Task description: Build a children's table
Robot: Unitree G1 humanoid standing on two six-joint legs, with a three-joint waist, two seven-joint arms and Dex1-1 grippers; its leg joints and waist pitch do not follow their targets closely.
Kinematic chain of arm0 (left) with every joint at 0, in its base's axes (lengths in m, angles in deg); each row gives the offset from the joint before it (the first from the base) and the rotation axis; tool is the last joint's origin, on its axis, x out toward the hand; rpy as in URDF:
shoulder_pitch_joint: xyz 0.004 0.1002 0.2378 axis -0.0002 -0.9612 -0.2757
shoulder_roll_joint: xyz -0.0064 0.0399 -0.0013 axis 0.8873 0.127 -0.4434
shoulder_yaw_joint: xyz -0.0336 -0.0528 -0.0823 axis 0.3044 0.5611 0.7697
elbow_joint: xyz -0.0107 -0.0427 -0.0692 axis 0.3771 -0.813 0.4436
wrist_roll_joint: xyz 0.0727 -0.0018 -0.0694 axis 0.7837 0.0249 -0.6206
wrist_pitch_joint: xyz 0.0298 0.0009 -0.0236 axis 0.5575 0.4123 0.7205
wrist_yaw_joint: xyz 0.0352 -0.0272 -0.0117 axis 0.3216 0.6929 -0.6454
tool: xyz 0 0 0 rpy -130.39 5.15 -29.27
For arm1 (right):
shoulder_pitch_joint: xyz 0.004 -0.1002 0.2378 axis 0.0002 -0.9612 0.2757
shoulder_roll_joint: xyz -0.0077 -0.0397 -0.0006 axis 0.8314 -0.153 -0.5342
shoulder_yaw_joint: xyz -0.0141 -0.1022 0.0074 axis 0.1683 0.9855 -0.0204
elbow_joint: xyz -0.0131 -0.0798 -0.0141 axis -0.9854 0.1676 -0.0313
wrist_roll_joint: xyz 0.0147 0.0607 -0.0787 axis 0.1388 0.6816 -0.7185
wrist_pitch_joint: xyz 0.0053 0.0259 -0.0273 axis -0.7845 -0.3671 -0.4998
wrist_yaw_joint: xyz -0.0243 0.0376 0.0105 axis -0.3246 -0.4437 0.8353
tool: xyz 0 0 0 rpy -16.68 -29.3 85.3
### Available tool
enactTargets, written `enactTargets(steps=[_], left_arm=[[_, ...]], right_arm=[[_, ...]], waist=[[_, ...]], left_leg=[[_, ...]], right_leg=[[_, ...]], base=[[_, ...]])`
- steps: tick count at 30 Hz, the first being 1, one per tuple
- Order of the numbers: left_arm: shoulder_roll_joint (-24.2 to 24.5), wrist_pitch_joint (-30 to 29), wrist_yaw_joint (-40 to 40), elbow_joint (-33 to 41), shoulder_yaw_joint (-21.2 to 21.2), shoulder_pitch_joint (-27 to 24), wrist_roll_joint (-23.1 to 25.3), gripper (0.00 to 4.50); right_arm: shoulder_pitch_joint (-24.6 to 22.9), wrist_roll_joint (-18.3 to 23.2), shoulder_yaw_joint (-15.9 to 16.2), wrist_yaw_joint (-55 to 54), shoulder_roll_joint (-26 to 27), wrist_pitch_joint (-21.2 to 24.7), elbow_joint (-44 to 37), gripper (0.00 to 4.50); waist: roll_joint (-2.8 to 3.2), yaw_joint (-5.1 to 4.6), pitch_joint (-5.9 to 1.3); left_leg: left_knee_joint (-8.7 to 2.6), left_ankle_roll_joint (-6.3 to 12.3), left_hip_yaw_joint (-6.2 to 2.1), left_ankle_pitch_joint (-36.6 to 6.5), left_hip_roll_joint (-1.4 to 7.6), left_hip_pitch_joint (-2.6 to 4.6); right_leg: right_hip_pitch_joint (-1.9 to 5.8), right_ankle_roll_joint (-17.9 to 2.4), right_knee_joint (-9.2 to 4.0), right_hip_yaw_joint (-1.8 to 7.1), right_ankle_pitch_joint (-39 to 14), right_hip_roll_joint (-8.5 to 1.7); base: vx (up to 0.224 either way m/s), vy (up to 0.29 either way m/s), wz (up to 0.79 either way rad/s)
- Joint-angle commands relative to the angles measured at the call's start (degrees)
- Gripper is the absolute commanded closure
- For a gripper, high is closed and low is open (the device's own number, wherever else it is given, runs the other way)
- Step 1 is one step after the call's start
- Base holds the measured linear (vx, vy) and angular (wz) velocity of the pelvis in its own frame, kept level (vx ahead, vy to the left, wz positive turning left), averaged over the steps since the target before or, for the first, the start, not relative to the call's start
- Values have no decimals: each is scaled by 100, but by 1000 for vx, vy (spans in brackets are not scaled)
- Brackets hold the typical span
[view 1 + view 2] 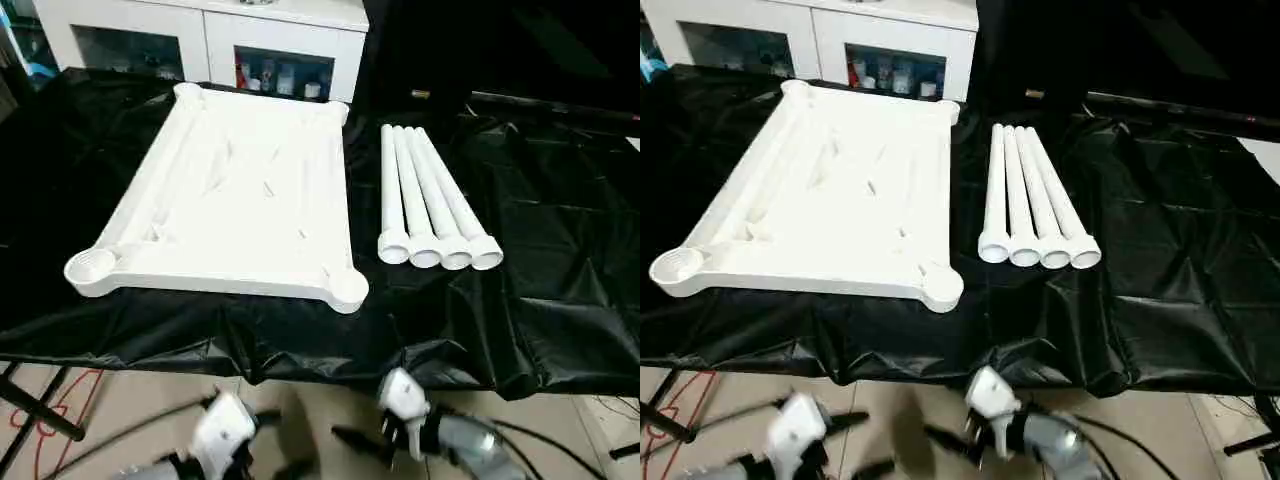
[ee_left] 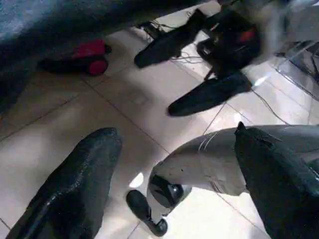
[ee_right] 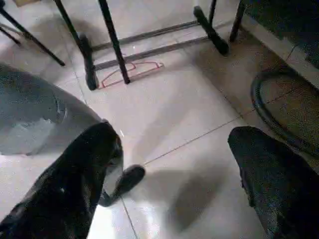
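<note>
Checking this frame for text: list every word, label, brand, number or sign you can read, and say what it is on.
No readable text in any view.
Tabletop: plain white, ribbed side up, no marking to be seen.
Four legs: plain white, no label.
Items behind the cabinet's glass doors: any labels too small to read.
Red outline on the floor: a drawn shape, not lettering.
Both grippers, left and right: no marking.

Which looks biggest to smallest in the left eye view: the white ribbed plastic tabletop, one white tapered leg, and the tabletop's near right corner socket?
1. White ribbed plastic tabletop
2. One white tapered tubular leg
3. Round near right corner socket, though it lies nearest the camera
</note>
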Motion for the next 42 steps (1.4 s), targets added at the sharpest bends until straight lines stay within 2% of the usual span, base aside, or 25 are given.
enactTargets(steps=[1,2,3,4,5,6,7,8,9,10,11,12,13,15,17,19,21,24,26,29,31,33,34,38,42], left_arm=[[91,-65,-64,170,-103,0,13,40],[100,-66,-72,177,-108,-2,12,40],[132,-73,-100,204,-123,-10,7,40],[177,-51,-136,204,-142,-23,36,40],[219,-30,-176,207,-142,-50,43,40],[228,-22,-186,204,-144,-58,44,40],[237,-10,-184,206,-146,-67,57,40],[240,-1,-180,205,-146,-71,65,40],[248,4,-179,211,-146,-83,69,40],[272,16,-167,240,-138,-124,80,40],[274,16,-165,243,-137,-128,81,40],[296,21,-146,278,-134,-180,85,40],[304,23,-140,286,-137,-198,84,40],[319,28,-115,308,-139,-255,73,40],[347,36,-97,369,-119,-339,55,40],[389,52,-82,453,-69,-430,38,40],[435,44,-83,555,-4,-521,-7,40],[533,35,-82,727,91,-655,-57,40],[657,-13,-88,954,251,-815,-123,40],[704,-31,-39,1052,340,-898,-114,40],[792,-82,-32,1204,504,-1028,-187,40],[876,-108,-25,1298,733,-1078,-240,40],[902,-140,-22,1357,874,-1088,-311,40],[1022,-422,-70,1718,1524,-921,-852,40],[1212,-827,-152,2165,2029,-681,-1450,40]], right_arm=[[-56,381,308,390,-3,991,-1841,46],[-56,385,338,403,0,1040,-1923,46],[-52,388,434,436,10,1204,-2189,46],[10,365,665,505,-16,1517,-2601,46],[109,318,871,626,-1,1614,-2774,46],[126,311,927,651,6,1646,-2830,46],[142,326,985,691,18,1639,-2858,46],[146,334,1011,705,24,1633,-2870,46],[125,346,1056,729,26,1733,-2993,46],[59,395,1220,819,21,2107,-3476,46],[55,402,1234,829,19,2143,-3517,46],[31,450,1353,898,2,2510,-3942,46],[34,452,1372,902,-7,2610,-4053,46],[57,527,1314,827,-6,2805,-4160,46],[90,724,1207,771,-30,3035,-4222,46],[124,965,1081,741,-56,3304,-4364,46],[129,1179,981,717,-72,3593,-4599,46],[189,1515,790,701,-79,4059,-4976,46],[354,1994,513,698,-102,4604,-5339,46],[400,2148,447,698,-162,4748,-5396,46],[437,2171,417,699,-286,4834,-5454,46],[508,2375,254,657,-306,5039,-5538,46],[562,2547,127,589,-273,5208,-5584,46],[906,3065,-479,93,5,5708,-5574,46],[1072,3248,-738,-138,-19,5809,-5503,46]], waist=[[41,-26,-120],[41,-26,-120],[59,-64,-105],[51,-75,-65],[52,-81,-41],[55,-103,-25],[37,-102,4],[37,-102,4],[55,-85,11],[1,-68,1],[19,-29,10],[19,-24,5],[-9,-25,-3],[-8,-21,11],[-37,-32,7],[-50,-39,18],[-54,-40,33],[-52,-29,24],[-50,-28,6],[-44,-6,-13],[-44,4,-33],[-90,3,-53],[-85,2,-63],[-113,8,-87],[-102,48,-86]], left_leg=[[-592,312,-384,-1162,640,7],[-592,312,-384,-1162,640,7],[-622,259,-415,-1279,650,-34],[-613,97,-409,-1533,649,10],[-616,58,-413,-1551,649,21],[-624,18,-423,-1583,639,10],[-623,-31,-412,-1656,642,43],[-623,-31,-412,-1656,642,43],[-616,-92,-409,-1717,642,75],[-611,-103,-407,-1596,640,72],[-613,-83,-387,-1489,644,91],[-614,-71,-385,-1446,638,103],[-618,-53,-391,-1210,638,84],[-622,-72,-387,-1079,638,88],[-612,-87,-381,-1023,631,89],[-611,-93,-386,-1029,625,80],[-611,-95,-385,-1086,625,99],[-607,-108,-392,-1049,625,104],[-597,-92,-388,-947,620,118],[-581,-134,-373,-904,616,143],[-575,-179,-371,-806,616,146],[-562,-162,-366,-699,590,137],[-557,-143,-364,-671,584,132],[-552,-212,-366,-752,570,144],[-542,-342,-354,-885,546,169]], right_leg=[[121,-959,-448,443,-453,-539],[121,-959,-448,443,-453,-539],[127,-969,-470,435,-827,-561],[69,-968,-537,466,-1316,-580],[42,-962,-539,477,-1352,-578],[33,-952,-544,491,-1415,-573],[-10,-952,-570,508,-1532,-567],[-10,-952,-570,508,-1532,-567],[-35,-971,-581,526,-1600,-576],[-9,-961,-564,517,-1462,-549],[-22,-932,-547,517,-1218,-522],[-19,-932,-534,514,-1100,-506],[10,-954,-481,493,-710,-497],[22,-1007,-462,488,-497,-507],[41,-1081,-445,480,-357,-512],[65,-1078,-446,482,-341,-520],[50,-1054,-461,486,-432,-517],[61,-1013,-458,486,-467,-521],[62,-1019,-436,476,-339,-510],[53,-1025,-430,469,-399,-516],[60,-1008,-415,456,-314,-503],[88,-1016,-401,452,-150,-489],[83,-1022,-393,451,-109,-488],[67,-1082,-391,449,-387,-493],[53,-1042,-397,438,-676,-476]], base=[[0,0,0],[0,0,0],[0,0,0],[0,0,0],[0,0,0],[0,0,0],[0,0,0],[0,0,0],[0,0,0],[0,0,0],[0,0,0],[0,0,0],[0,0,0],[0,0,0],[0,0,0],[0,0,0],[0,0,0],[0,0,0],[0,0,0],[0,0,0],[0,0,0],[0,0,0],[0,0,0],[0,0,0],[0,0,0]])
